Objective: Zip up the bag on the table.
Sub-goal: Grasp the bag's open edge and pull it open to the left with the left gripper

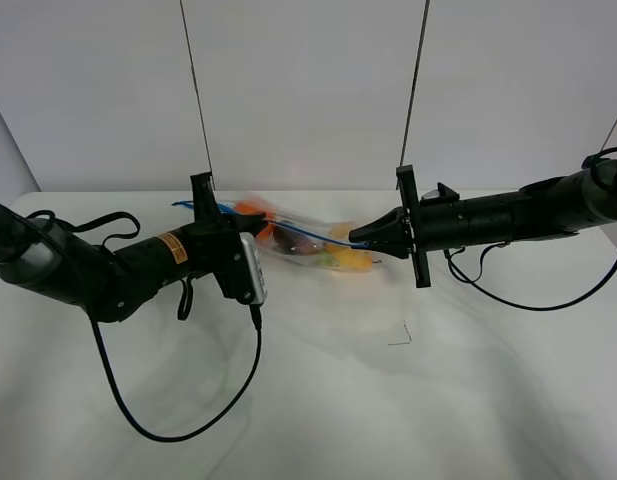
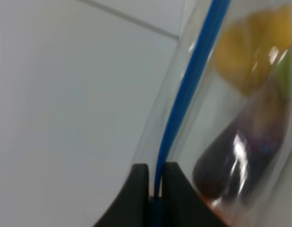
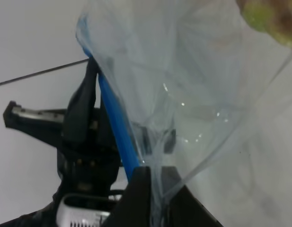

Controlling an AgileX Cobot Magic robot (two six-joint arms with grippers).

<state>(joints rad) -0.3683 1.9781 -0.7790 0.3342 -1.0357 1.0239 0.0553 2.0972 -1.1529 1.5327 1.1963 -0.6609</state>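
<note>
Backdrop: pale grey wall [image 1: 308, 90], white matte tabletop [image 1: 318, 400] below. Left gripper [image 2: 155, 196] clenched on blue zipper strip [image 2: 183, 99] at 9 o'clock end of clear floppy plastic bag [image 1: 310, 246]. Bag stretched between grippers toward table's 12 o'clock; orange, purple, yellow produce seen inside. Right gripper [image 3: 154, 191] clamped on 3 o'clock end.

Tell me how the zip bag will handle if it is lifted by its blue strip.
Probably floppy: the bag creases and sags between the left gripper and right gripper pinching it. Its rounded produce would likely shift and weigh it down.
</note>
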